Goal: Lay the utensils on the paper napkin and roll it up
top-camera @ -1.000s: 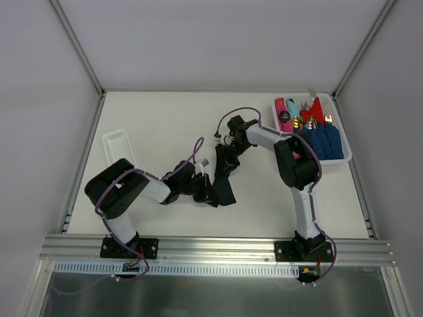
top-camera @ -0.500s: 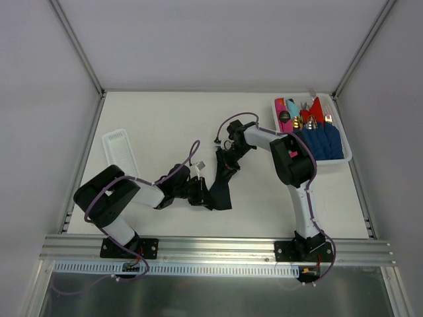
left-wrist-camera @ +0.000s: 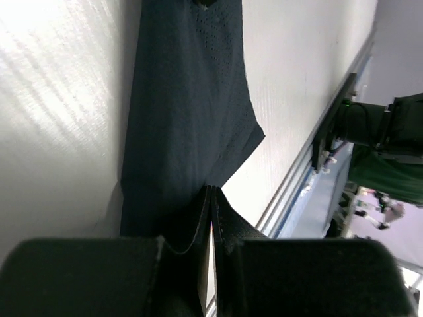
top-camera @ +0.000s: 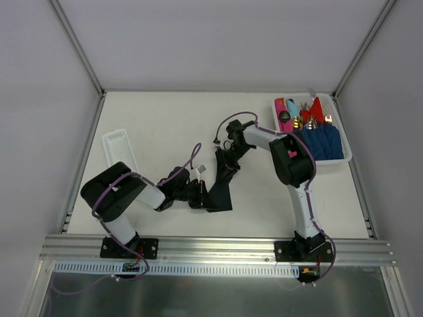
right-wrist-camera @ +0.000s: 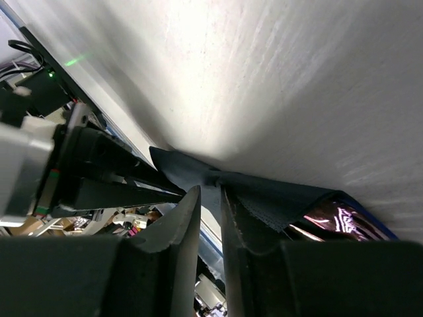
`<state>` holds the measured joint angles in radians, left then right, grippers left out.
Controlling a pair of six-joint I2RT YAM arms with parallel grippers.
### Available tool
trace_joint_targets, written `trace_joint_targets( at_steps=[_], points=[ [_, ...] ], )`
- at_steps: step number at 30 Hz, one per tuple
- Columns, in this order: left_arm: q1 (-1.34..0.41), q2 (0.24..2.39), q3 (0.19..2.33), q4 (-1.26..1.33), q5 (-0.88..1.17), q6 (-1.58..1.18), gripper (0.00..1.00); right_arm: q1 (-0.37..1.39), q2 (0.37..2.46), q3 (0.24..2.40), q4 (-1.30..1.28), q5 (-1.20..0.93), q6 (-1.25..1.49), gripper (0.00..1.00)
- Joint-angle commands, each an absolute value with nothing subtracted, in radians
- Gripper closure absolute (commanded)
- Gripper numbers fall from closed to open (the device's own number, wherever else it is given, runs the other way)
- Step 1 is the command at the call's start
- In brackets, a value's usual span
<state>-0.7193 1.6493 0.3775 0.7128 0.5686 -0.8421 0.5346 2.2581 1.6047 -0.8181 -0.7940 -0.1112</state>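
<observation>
White bench (top-camera: pixel 165 125), walled on three sides. Left arm (top-camera: pixel 119 195) reaches low across the near middle; right arm (top-camera: pixel 294 165) doubles back from the right, its wrist coming down toward the bench centre. White bin (top-camera: pixel 347 158) at the far right corner holds blue rolled napkins (top-camera: pixel 324 142), a red one (top-camera: pixel 316 107) and gold utensils (top-camera: pixel 310 122). A flat white slotted tray (top-camera: pixel 119 148) lies by the left wall, well apart from everything else. The paper napkin (top-camera: pixel 221 191), near-black, sits at the near middle of the bench between the two arms: broad at its near end and narrowing as it runs up toward the right wrist. Left fingers (left-wrist-camera: pixel 201 211) are pressed tight together on the napkin's near edge, with the sheet (left-wrist-camera: pixel 185 132) stretching away from them over the bench. Right fingers (right-wrist-camera: pixel 185 211) are pinched on a fold near the middle of the napkin (right-wrist-camera: pixel 264 195), only a slim slit showing between them. Something shiny and pinkish (right-wrist-camera: pixel 337 218) peeks out from the folded dark paper beside the right fingers; what it is cannot be told.
</observation>
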Motion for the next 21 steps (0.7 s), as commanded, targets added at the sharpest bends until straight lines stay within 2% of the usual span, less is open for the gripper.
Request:
trace_joint_targets(
  at_steps=[1, 5, 11, 21],
  points=[
    [-0.724, 1.764, 0.328, 0.748, 0.577, -0.877, 1.00, 0.535, 2.211, 1.637, -0.830, -0.753, -0.179, 0.77],
    [-0.709, 1.856, 0.298, 0.891, 0.580, -0.957, 1.00, 0.534, 2.103, 1.614, -0.859, -0.773, -0.205, 0.73],
    [-0.687, 1.891, 0.281, 0.976, 0.538, -1.022, 1.00, 0.535, 2.005, 1.494, -0.850, -0.784, -0.195, 0.73],
    [-0.684, 1.947, 0.270, 1.081, 0.465, -1.126, 1.00, 0.534, 2.091, 1.419, -0.802, -0.795, -0.143, 0.77]
  ],
)
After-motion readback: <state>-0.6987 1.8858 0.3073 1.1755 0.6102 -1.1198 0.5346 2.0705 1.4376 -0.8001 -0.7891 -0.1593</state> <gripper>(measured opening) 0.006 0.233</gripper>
